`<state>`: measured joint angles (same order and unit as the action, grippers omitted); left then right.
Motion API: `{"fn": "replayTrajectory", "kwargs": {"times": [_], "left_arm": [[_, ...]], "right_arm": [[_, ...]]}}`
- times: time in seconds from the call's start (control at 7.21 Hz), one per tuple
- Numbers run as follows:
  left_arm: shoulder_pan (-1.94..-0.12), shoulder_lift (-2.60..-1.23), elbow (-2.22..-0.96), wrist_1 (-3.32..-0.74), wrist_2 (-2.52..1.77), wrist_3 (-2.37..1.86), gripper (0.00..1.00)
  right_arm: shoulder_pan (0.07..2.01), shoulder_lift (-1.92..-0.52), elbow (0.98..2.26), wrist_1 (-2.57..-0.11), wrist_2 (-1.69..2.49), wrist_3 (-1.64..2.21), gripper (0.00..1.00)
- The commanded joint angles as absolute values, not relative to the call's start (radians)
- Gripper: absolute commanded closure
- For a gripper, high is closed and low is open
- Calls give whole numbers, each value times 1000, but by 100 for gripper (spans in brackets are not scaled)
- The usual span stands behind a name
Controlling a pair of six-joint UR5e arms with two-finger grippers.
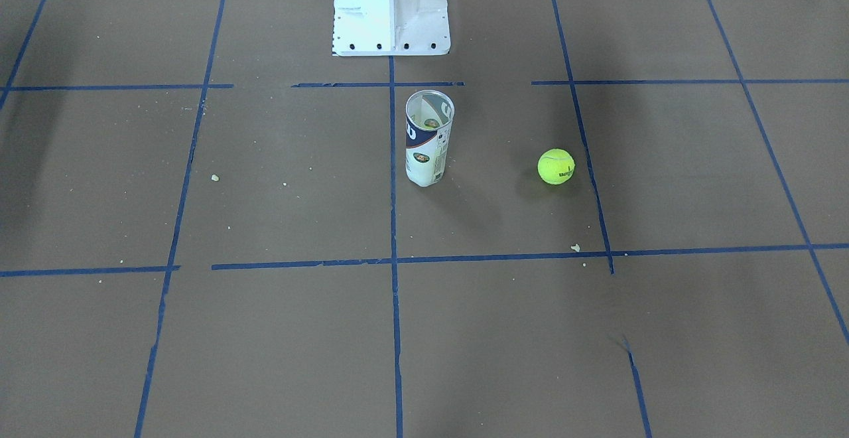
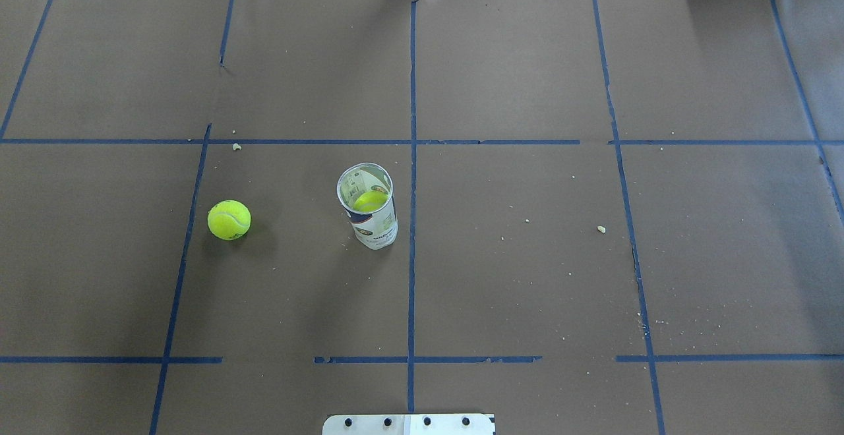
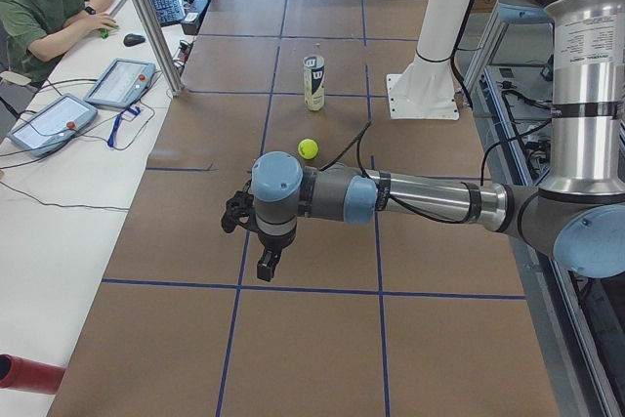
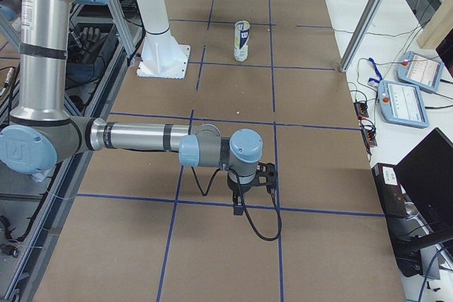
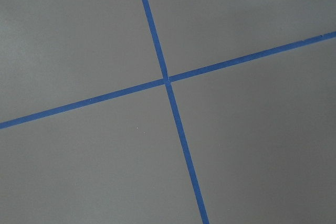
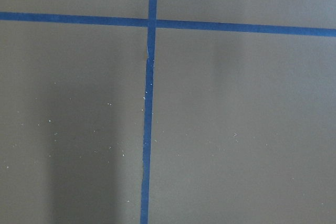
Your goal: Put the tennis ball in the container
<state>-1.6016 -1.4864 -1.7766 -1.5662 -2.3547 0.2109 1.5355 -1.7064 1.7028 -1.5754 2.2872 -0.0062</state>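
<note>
The yellow-green tennis ball (image 1: 556, 166) (image 2: 229, 219) (image 3: 308, 148) lies on the brown table, a short way to the robot's left of the container. The container (image 1: 429, 138) (image 2: 369, 207) (image 3: 313, 82) (image 4: 242, 40) stands upright and open, near the table's middle line, with another yellow-green ball (image 2: 370, 202) inside it. My left gripper (image 3: 234, 214) hangs over the table's left end, far from the ball. Over the right end hangs my right gripper (image 4: 267, 175). Both show only in the side views, and both are open. The wrist views show only bare table and tape.
Blue tape lines (image 2: 412, 224) divide the table into squares. A white post stands behind the container. A seated operator (image 3: 44, 2) and tablets (image 3: 122, 82) are on a side desk past the table's far edge.
</note>
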Motion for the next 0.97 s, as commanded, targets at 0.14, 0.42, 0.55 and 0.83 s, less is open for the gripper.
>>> {"fn": "replayTrajectory", "kwargs": {"times": [0.14,0.42,0.55,0.83], "left_arm": [[-1601,-1480,-1784,-1566,-2353,212,0],[-1600,-1488,-1789,-1568,-2353,207,0],[-1600,-1497,-1773,-1568,-2355,203,0],[-1600,-1526,-1770,-1583,-2359,206,0]], "right_arm": [[1536,-1707,1703,-1575,2287,-6,0],[1536,-1707,1703,-1575,2287,-6,0],[1536,-1707,1703,-1575,2287,-6,0],[1536,-1707,1703,-1575,2287,-6,0]]}}
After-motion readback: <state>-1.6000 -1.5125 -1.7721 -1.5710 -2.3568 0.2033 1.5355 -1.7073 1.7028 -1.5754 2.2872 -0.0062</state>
